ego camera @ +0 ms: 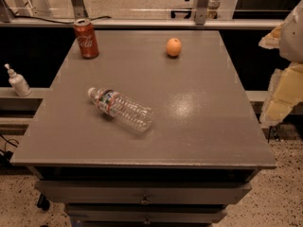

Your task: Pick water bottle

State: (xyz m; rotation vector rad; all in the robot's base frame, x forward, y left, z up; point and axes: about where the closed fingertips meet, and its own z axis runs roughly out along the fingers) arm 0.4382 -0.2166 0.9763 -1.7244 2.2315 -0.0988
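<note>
The water bottle [121,108] lies on its side on the grey table [199,126], left of centre. It is clear ribbed plastic with a white cap pointing to the back left and a red, green and white label near the neck. My gripper [280,74] is at the right edge of the camera view, off the table's right side and well away from the bottle. It holds nothing that I can see.
A red soda can [86,38] stands at the table's back left corner. An orange [173,47] sits at the back, right of centre. A small white pump bottle [18,82] stands on a ledge left of the table. Drawers are below the front edge.
</note>
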